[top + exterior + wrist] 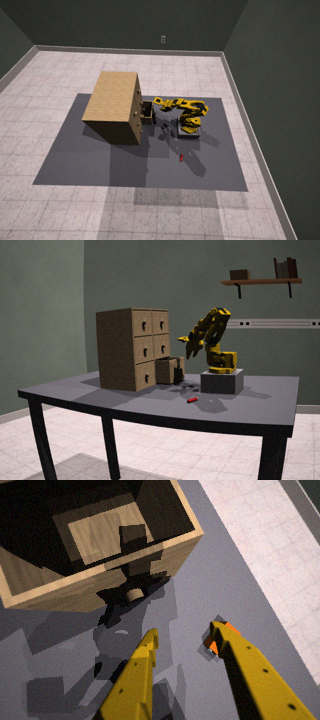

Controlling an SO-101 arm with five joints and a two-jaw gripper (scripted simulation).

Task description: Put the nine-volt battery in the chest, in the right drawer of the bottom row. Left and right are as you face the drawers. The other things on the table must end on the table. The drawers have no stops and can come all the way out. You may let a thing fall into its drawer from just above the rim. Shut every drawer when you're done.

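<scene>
Nearest me on the table point(258, 405), a red cylinder point(192, 399) lies well apart from the open drawer point(60, 592), on the near side of it. Closer to that drawer, the gripper point(184, 629) hangs tilted down just in front of its knob point(134, 595), jaws partly spread with nothing between them. I take the small orange block at one fingertip for the battery point(210, 643); it lies on the table, partly hidden, outside the drawer. Behind the drawer stands the chest point(116, 348), other drawers shut.
</scene>
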